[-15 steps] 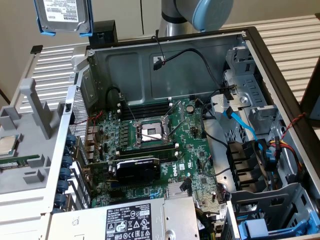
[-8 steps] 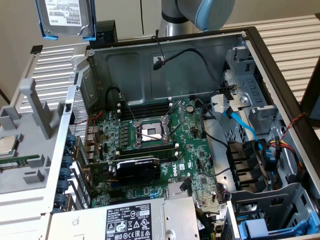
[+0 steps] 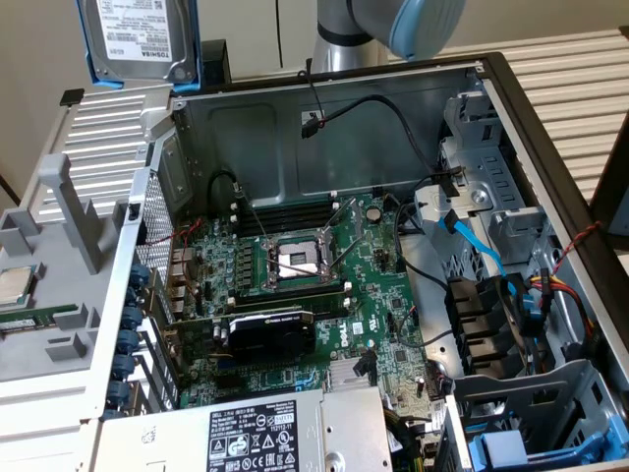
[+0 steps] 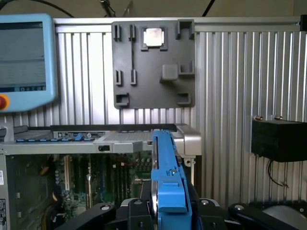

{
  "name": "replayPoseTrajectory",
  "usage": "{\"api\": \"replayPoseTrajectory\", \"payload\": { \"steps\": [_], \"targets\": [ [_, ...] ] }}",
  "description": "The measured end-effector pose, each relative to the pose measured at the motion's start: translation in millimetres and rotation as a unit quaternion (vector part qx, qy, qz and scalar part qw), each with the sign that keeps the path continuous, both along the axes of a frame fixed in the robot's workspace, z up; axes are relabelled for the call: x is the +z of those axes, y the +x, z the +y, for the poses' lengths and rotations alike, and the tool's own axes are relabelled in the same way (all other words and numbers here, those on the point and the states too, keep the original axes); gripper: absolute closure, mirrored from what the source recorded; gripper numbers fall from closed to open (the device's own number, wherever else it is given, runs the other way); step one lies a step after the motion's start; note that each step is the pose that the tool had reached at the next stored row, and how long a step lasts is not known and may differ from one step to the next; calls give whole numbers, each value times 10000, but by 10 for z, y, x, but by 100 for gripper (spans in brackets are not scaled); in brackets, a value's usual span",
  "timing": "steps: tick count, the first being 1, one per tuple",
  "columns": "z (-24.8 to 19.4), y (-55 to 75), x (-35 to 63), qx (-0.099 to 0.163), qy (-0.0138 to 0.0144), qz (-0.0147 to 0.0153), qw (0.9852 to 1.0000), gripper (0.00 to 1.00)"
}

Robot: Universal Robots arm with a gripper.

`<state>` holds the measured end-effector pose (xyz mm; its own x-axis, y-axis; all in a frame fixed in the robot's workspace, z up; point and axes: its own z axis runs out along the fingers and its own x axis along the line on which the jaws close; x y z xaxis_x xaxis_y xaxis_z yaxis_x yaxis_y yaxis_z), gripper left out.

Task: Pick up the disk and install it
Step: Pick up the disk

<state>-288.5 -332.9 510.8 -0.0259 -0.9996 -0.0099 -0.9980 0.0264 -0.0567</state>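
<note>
Hand: gripper [image 4: 168, 213] is clamping the disk [image 3: 142, 37] | Place: disk is hanging upright, high over the far corner of the case [image 3: 295, 133], at the exterior view's left | Room: air is lying open around its edges | Around: cables [image 3: 388, 103] are crossing the case; grey tray [image 3: 59, 329] is sitting left of it.

Exterior view: high and close, looking steeply down into the open computer case [image 3: 295, 128] and onto its motherboard [image 3: 324, 285]. Wrist view: set behind the edge-on disk [image 4: 168, 177], squarely facing the grey fixture plate [image 4: 153, 72] from farther off. Shared: case, plate, disk, processor chip [image 4: 153, 37].
</note>
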Motion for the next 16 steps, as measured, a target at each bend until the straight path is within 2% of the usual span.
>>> {"api": "replayPoseTrajectory", "payload": {
  "steps": [16],
  "targets": [
    [-319,453,0,0,0,0,10000,63]
  ]
}}
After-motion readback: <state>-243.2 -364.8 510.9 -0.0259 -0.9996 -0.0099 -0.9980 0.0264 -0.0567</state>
